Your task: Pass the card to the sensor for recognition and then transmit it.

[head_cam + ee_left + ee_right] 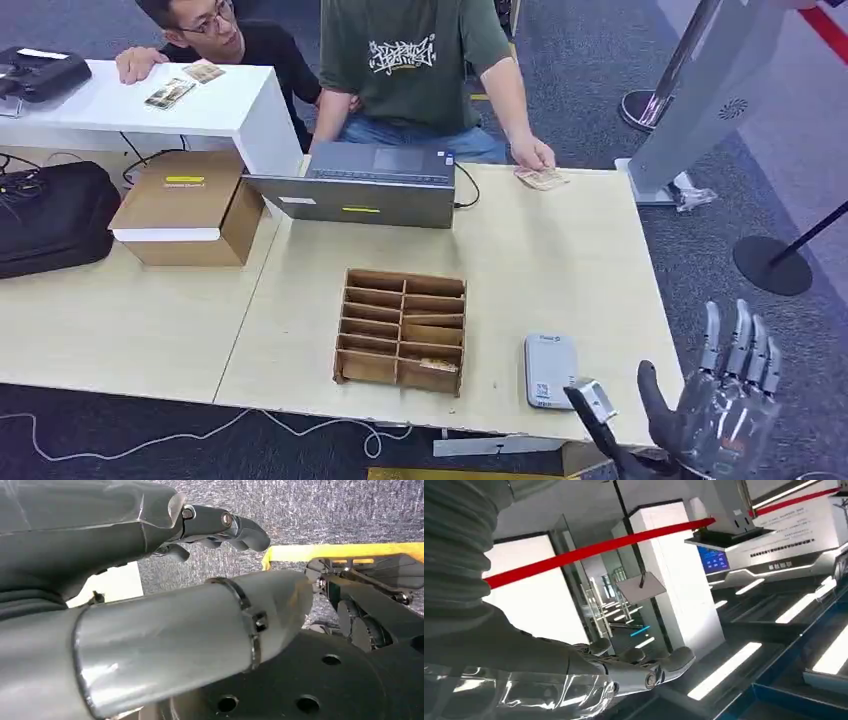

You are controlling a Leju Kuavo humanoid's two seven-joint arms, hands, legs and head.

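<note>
A wooden slotted organizer (401,329) stands near the table's front edge, with a card (437,366) lying in its near right slot. Just right of it lies the flat grey-white sensor (550,370). My right hand (725,400) is raised off the table's front right corner, to the right of the sensor, fingers spread upward and holding nothing. In the right wrist view its fingers (644,667) stretch out empty against a ceiling. My left hand (215,525) hangs low over grey carpet, its fingers loosely bent with nothing in them.
A laptop (362,185) and a cardboard box (185,207) stand at the table's back, a black bag (52,215) at the left. Two people sit behind; one person's hand (531,153) rests by a card (543,180) at the far edge. More cards (170,94) lie on a white desk.
</note>
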